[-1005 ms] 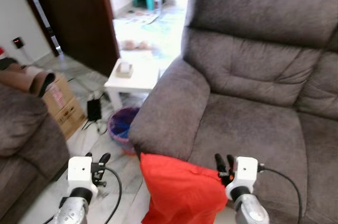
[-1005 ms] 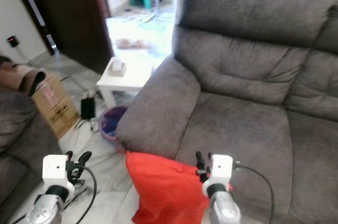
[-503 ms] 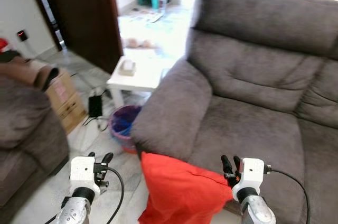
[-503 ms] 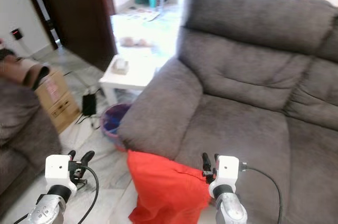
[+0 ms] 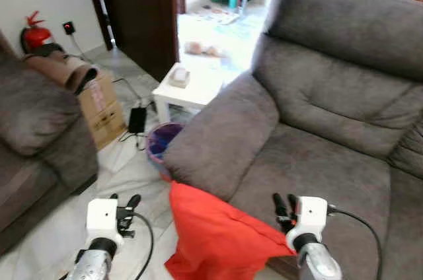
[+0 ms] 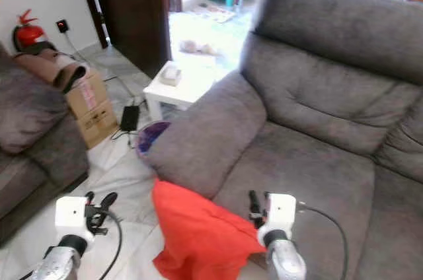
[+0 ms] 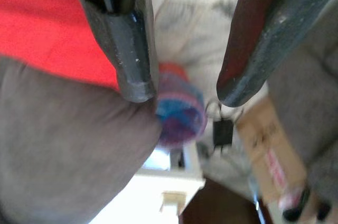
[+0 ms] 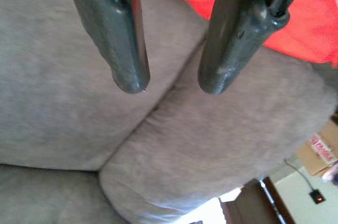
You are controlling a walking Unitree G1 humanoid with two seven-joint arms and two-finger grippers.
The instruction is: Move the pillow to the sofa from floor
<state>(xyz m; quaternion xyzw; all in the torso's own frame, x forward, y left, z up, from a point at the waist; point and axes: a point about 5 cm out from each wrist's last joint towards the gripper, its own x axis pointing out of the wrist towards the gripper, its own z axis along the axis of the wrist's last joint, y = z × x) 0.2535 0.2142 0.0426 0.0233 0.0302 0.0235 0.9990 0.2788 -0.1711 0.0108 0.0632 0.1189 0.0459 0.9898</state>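
From my head, the red pillow (image 5: 221, 237) leans against the front edge of the grey sofa (image 5: 317, 128), as before; the view has swung leftward. My left gripper (image 7: 179, 84) and right gripper (image 8: 171, 78) both show spread, empty fingers.

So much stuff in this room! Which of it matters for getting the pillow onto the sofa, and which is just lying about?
Part of the job:
- red pillow, propped against the sofa's front
- grey sofa
- right gripper, fingers open, beside the pillow
- left gripper, fingers open, over the floor

Just lying about:
- white side table
- purple bin
- cardboard box
- fire extinguisher
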